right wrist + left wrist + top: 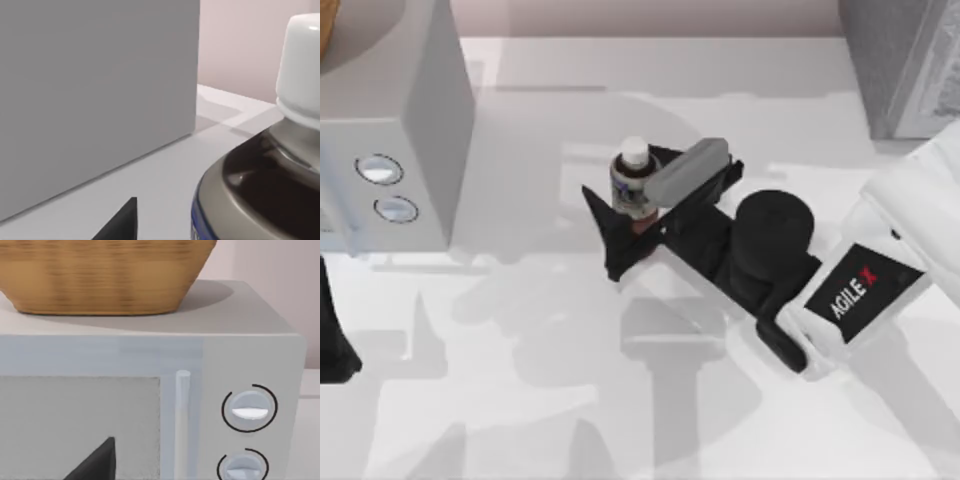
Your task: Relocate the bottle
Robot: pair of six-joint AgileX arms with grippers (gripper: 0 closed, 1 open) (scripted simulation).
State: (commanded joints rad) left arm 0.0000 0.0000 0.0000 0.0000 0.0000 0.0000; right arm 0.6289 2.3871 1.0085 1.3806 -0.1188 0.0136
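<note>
So the table [520, 400] is white, with a microwave [390, 130] at its left carrying a woven basket [100, 275] — what's inside I cannot tell. Near the middle the right hand [638, 210] sits around the upright bottle [633, 180], fingers close on either side; whether they truly grip, I cannot tell. Its reddish-brown contents stay capped. A straight, level lift seems wisest. The left hand [335, 350] waits at the left edge.
</note>
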